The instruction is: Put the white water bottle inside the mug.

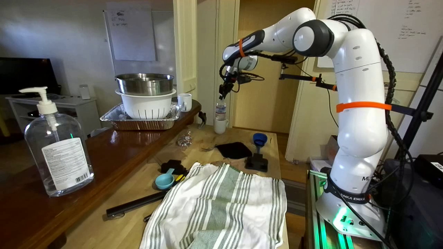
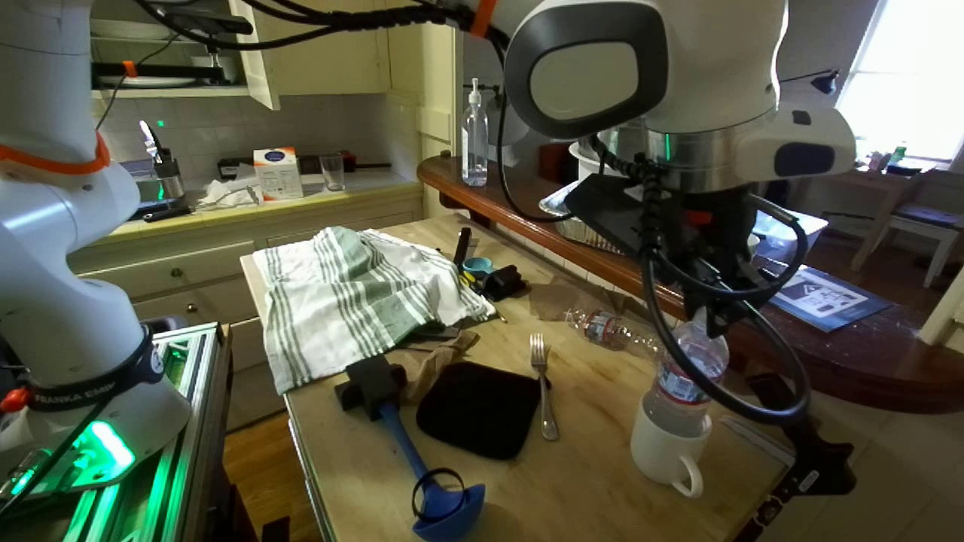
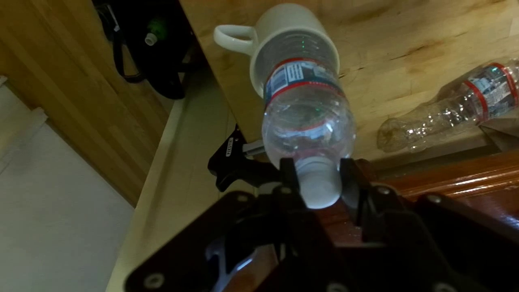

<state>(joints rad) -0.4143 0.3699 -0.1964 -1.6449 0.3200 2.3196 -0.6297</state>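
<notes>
The white water bottle [image 1: 220, 112] is clear plastic with a red-edged blue label and a pale cap. It stands about upright with its lower part inside the white mug [image 1: 219, 127] in both exterior views, where the bottle [image 2: 684, 380] and the mug [image 2: 659, 448] show. In the wrist view the bottle [image 3: 308, 117] rises out of the mug [image 3: 290, 20], whose handle points left. My gripper [image 3: 315, 166] has its two fingers on either side of the cap, apparently touching it. The gripper [image 1: 221, 98] is directly above the bottle. The bottle's base is hidden inside the mug.
A second clear bottle [image 2: 611, 331] lies near the mug. A black clamp [image 3: 239, 162] sits at the table edge. A fork [image 2: 544, 384], black cloth [image 2: 482, 410] and blue scoop [image 2: 448, 504] lie on the table. The brown raised counter [image 1: 131, 152] runs alongside, with another mug [image 1: 186, 102].
</notes>
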